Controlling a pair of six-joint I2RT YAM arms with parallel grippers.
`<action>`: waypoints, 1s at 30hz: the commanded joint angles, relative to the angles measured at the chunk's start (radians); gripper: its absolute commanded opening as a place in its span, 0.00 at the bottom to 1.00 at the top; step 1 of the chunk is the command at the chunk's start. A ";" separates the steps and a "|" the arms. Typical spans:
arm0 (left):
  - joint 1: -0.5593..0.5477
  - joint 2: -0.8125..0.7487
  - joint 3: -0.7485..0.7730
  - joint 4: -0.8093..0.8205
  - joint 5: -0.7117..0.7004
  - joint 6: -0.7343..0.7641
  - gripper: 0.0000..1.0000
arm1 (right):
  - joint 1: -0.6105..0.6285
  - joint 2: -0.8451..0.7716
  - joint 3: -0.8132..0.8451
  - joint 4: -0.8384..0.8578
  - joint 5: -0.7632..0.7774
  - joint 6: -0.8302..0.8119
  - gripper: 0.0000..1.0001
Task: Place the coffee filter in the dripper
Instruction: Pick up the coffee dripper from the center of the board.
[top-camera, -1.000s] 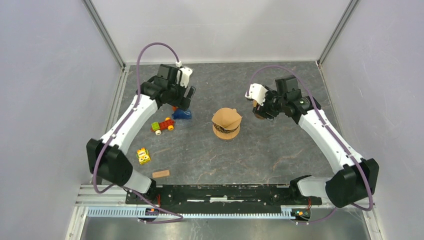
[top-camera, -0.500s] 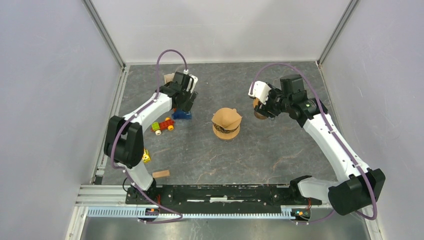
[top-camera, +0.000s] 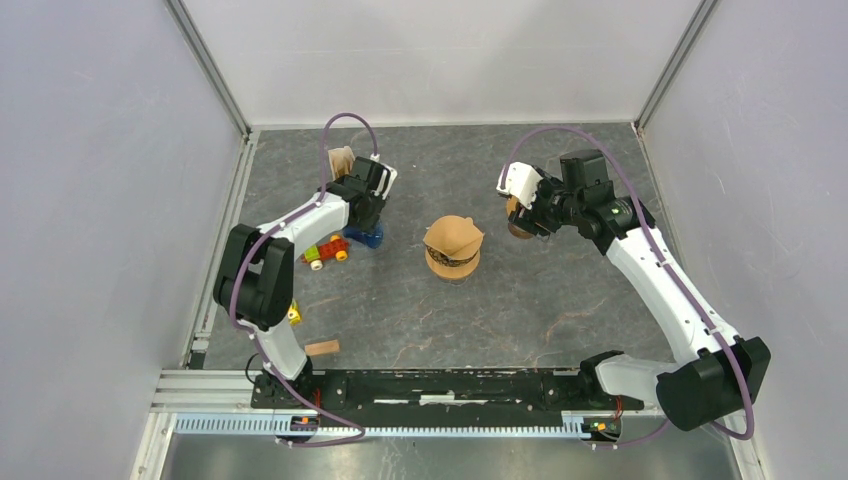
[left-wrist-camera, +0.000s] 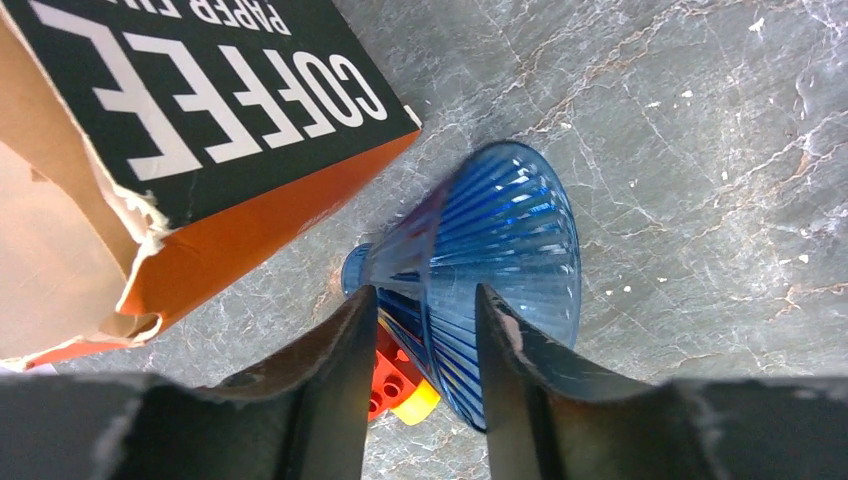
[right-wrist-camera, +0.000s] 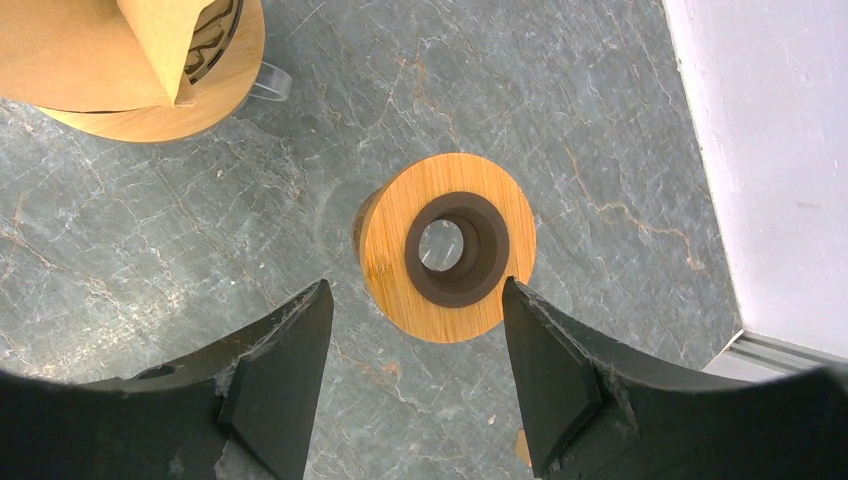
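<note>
- Grey marbled bench (top-camera: 560, 300), white walls (top-camera: 450, 60) on three sides.
- L gripper (left-wrist-camera: 425, 292) sits toward the far-left corner, over the dripper (left-wrist-camera: 500, 260).
- Dripper is blue, ribbed, lying on its side on the bench. Its wall runs up between my L fingers (left-wrist-camera: 345, 350), one finger each side.
- L jaws abt half open, gap still showing around the wall; I don't see it clamped.
- Box (left-wrist-camera: 200, 130) marked COFFEE, orange and black w/ a torn end, is just beside the dripper on the far side.
- Red and yellow toy (left-wrist-camera: 400, 390) pokes out under the dripper.
- Filter (top-camera: 453, 237), brown paper, sits in the holder (right-wrist-camera: 225, 85) mid-bench, well apart from the dripper.
- R gripper (right-wrist-camera: 415, 285) hangs wide open toward the far-right corner, holding nothing.
- Below it, between the finger lines, a wood disc (right-wrist-camera: 392, 255) w/ a dark ring, resting on the bench.
- Wood block (top-camera: 321, 348) near the near edge, L side.
</note>
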 joint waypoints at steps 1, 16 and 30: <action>-0.005 -0.016 0.009 0.010 0.044 -0.005 0.43 | -0.001 -0.016 -0.002 0.011 -0.005 0.013 0.69; -0.003 -0.098 0.167 -0.168 0.124 0.001 0.05 | -0.001 -0.038 0.015 0.012 -0.014 0.019 0.69; -0.010 0.086 0.777 -0.395 0.469 -0.116 0.02 | -0.001 -0.086 0.059 -0.002 -0.038 0.021 0.69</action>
